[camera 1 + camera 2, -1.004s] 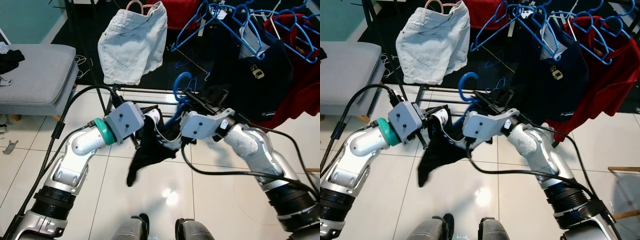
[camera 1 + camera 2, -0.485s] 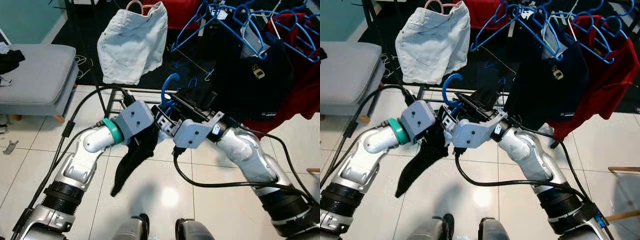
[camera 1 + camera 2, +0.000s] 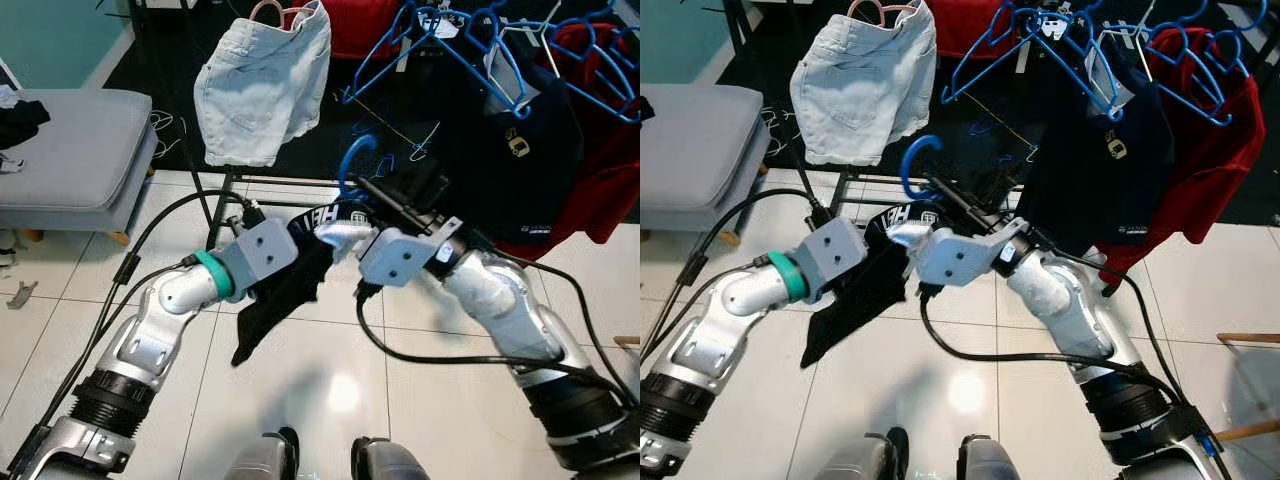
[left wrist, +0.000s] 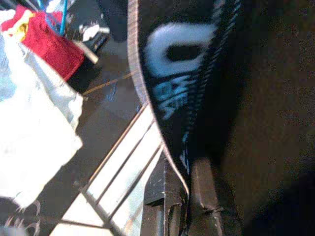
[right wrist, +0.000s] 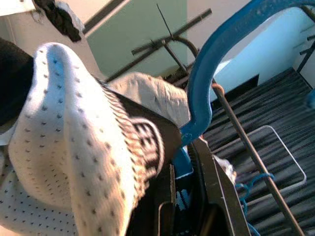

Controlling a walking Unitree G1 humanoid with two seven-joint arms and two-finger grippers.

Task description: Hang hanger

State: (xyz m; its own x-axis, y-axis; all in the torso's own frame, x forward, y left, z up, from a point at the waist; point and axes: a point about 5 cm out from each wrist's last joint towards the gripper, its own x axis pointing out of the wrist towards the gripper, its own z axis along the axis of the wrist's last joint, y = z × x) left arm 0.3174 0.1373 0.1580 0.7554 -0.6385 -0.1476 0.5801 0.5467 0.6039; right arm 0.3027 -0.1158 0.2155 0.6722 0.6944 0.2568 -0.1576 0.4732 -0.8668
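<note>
**Hanger up, rack above**

While the right gripper (image 3: 372, 213) pinches the blue hanger (image 3: 352, 163), its hook rises toward the rack (image 3: 300, 182) beyond.

Right eye: the left gripper (image 3: 876, 243) clamps the black garment (image 3: 855, 300).

Left wrist: jaws closed on waistband.

Right wrist: jaws narrow, gripping hanger.

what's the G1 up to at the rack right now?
It is getting a garment onto a hanger before hanging it. The right gripper is shut on the blue hanger, hook pointing up. The left gripper is shut on the black garment, whose lettered waistband stretches between the two arms while the rest droops toward the tile floor. Both are held low in front of the clothes rack, below the hung denim shorts. The hanger is not yet on the rack.
</note>
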